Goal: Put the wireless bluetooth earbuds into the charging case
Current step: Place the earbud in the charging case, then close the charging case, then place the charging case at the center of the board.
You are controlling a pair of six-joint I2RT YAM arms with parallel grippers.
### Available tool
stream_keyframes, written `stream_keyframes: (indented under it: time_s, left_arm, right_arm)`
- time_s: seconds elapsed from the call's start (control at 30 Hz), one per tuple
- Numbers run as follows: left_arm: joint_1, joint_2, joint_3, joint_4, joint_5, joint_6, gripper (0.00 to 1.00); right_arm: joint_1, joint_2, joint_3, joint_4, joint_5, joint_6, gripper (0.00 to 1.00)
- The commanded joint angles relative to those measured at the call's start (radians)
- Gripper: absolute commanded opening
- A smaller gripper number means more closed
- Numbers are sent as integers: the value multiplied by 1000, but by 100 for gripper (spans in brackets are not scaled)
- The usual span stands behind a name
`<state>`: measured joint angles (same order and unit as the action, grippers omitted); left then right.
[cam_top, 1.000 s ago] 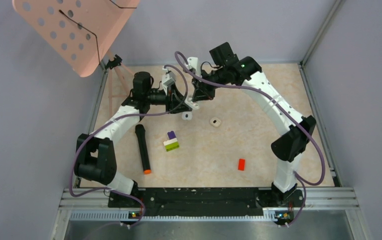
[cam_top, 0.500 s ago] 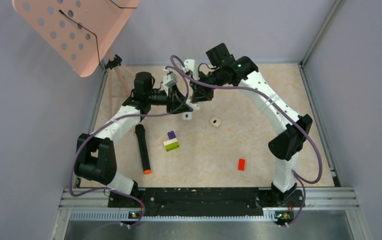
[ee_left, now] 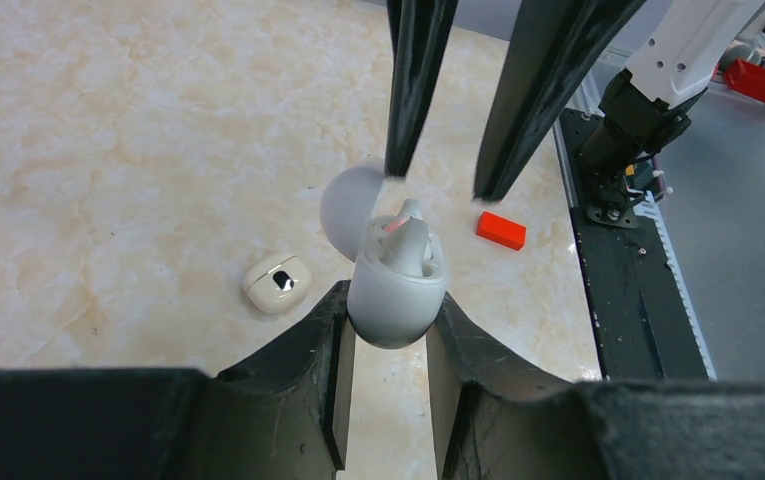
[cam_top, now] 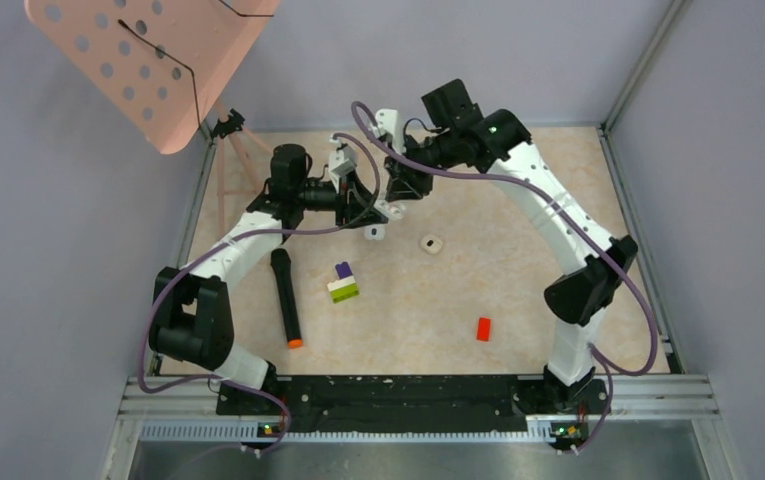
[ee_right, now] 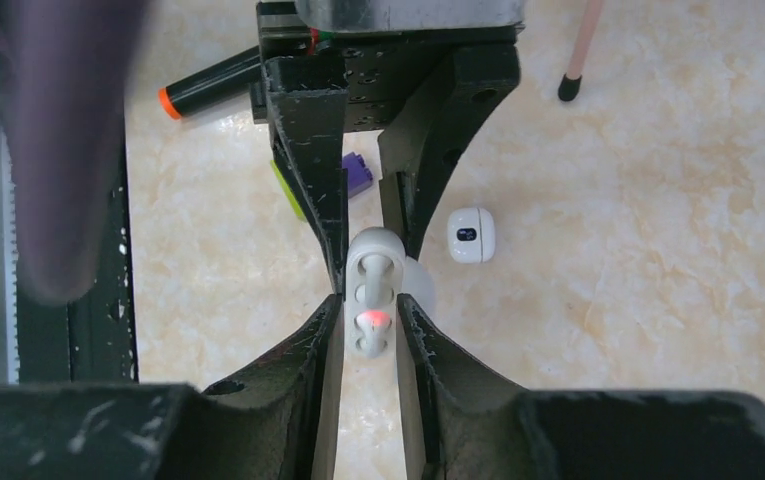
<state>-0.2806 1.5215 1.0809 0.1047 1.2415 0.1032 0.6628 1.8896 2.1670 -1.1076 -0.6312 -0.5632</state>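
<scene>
My left claw (ee_left: 390, 308) is clenched on the white charging case (ee_left: 396, 285), holding it upright with its lid open at the far middle of the table (ee_left: 108, 150). An earbud (ee_left: 405, 238) sits in its top. My right claw (ee_left: 438, 182) hangs just above, fingers parted, gripping nothing. A second case (ee_left: 278, 283) lies nearby, and a red brick (ee_left: 500, 230) lies nearer, to the right.

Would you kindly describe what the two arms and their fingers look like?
Both the left arm and right arm have white link shells with black joint housings. A purple cable loops along each. The fingers are black, tapered wedges. A small green light glows near the right wrist.
</scene>
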Motion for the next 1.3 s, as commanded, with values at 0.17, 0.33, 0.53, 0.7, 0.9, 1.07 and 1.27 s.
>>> stream_keyframes:
  time_s: [0.17, 0.33, 0.53, 0.7, 0.9, 1.07, 1.27]
  left_arm:
    - [-8, -35, 22, 36, 43, 3, 0]
    - [-8, -37, 32, 47, 53, 1, 0]
    - [-10, -13, 24, 197, 14, -165, 0]
    - [-3, 70, 15, 439, -146, -516, 0]
    - [-6, 120, 20, 265, -203, -469, 0]
    - [-23, 113, -65, 85, -191, -350, 0]
    - [-63, 215, -25, -366, -174, -101, 1]
  right_arm:
    - [-97, -254, -309, 262, -46, 70, 98]
    - [-98, -274, -473, 388, -126, 47, 99]
    - [-89, -196, -444, 405, -233, 41, 95]
    - [-70, -252, -452, 406, -153, 45, 94]
    - [-130, -458, -679, 590, 207, 142, 96]
    - [-235, -553, -756, 617, 290, 249, 99]
    - [-377, -497, -806, 528, 263, 448, 99]
